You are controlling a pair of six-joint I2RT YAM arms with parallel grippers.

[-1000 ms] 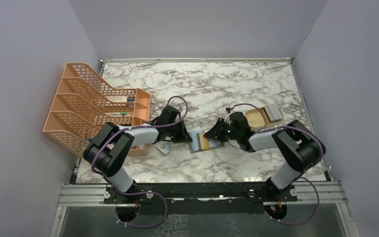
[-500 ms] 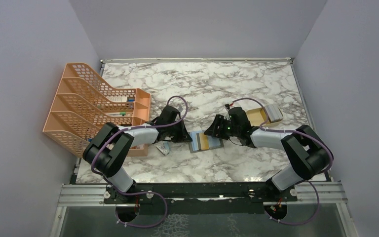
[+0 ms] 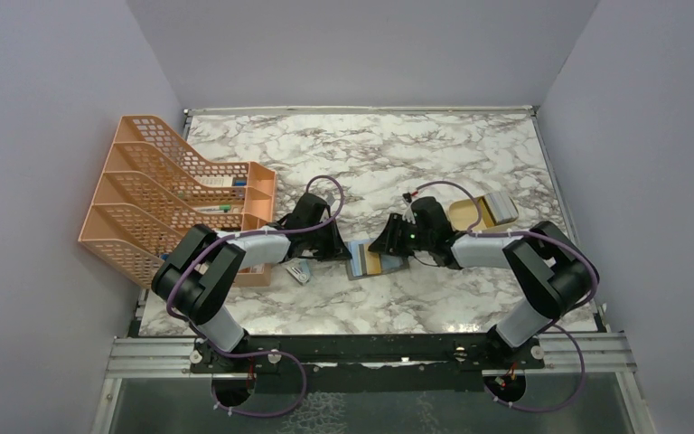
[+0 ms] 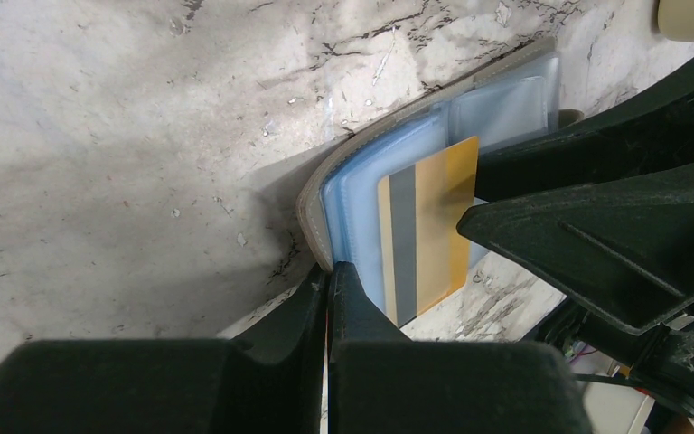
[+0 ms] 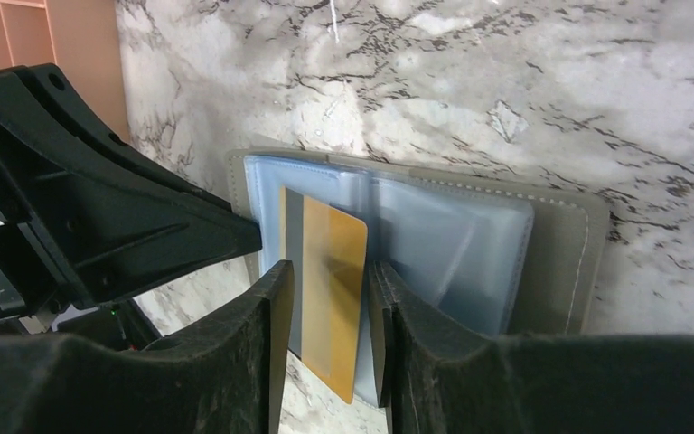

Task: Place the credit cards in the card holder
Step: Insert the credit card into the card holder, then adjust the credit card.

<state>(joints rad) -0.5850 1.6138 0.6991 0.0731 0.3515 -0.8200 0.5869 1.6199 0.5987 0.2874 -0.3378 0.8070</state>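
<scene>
The card holder (image 3: 375,260) lies open on the marble, grey outside (image 5: 560,253) and light blue inside. A tan-gold credit card (image 5: 334,271) with a grey stripe lies on its left page and sticks out past the near edge; it also shows in the left wrist view (image 4: 429,226). My left gripper (image 4: 330,269) is shut on the holder's left edge (image 4: 312,203). My right gripper (image 5: 330,269) is open, with one finger on each side of the card just above it. In the top view the left gripper (image 3: 343,251) and the right gripper (image 3: 382,244) face each other over the holder.
An orange mesh file rack (image 3: 172,194) stands at the left. A shallow tan tray (image 3: 468,215) with a pale stack (image 3: 502,206) at its right end sits behind my right arm. A small flat item (image 3: 300,271) lies by the rack's front.
My right gripper has hardly moved and is still over the open holder. The left arm and the holder have not moved.
</scene>
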